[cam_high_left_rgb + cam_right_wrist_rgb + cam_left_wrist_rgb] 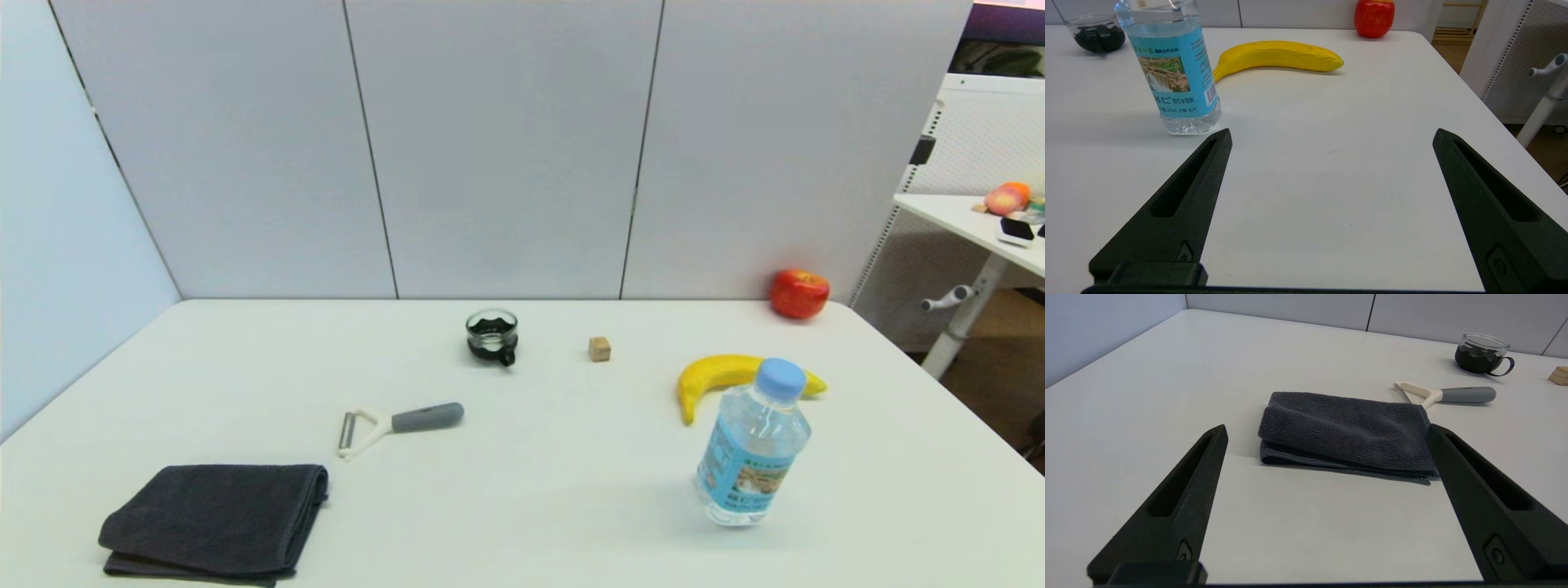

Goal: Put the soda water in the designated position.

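Beside the wide-spread right hand stands the soda water.

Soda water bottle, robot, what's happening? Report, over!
Both grippers, left and right, open, empty. Soda water upright, untouched. Banana just behind it.

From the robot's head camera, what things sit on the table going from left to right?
Towel → peeler → glass cup → wooden cube → soda water. The banana overlaps the bottle, and the apple sits above its right end, so both are left out.
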### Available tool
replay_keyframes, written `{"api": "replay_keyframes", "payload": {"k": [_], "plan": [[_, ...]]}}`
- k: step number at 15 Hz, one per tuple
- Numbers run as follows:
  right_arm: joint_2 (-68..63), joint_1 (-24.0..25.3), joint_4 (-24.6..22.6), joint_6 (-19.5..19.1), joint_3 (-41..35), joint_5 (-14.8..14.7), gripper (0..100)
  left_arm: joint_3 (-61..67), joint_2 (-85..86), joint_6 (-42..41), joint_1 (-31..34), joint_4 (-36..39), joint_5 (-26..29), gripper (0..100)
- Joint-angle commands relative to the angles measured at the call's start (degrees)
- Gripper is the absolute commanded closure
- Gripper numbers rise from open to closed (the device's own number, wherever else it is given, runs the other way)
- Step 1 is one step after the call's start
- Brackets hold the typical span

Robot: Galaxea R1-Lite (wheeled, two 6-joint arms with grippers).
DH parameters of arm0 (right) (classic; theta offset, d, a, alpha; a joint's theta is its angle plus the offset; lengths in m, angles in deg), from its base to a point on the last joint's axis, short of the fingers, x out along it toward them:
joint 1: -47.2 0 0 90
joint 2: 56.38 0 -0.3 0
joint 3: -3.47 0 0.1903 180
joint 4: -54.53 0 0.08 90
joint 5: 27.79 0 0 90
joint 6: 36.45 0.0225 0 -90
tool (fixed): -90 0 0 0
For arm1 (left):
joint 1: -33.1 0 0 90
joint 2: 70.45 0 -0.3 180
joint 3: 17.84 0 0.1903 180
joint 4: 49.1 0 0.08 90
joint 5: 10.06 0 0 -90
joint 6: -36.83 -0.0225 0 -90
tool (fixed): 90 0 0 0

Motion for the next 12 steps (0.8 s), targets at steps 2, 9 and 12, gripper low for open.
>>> {"api": "replay_keyframes", "payload": {"k": [2, 9, 12], "plan": [[0.01, 0.00, -0.02, -0.02, 0.00, 0.04, 0, -0.53, -3.50, -1.12, -0.07, 0.02, -0.07, 0], [0.01, 0.00, -0.02, -0.02, 0.00, 0.04, 0, -20.13, -37.43, -18.88, -5.08, 5.39, 12.68, 0], [0.01, 0.00, -0.02, -0.02, 0.00, 0.04, 0, -26.81, -52.90, -26.26, -5.78, 6.97, 21.82, 0]]}}
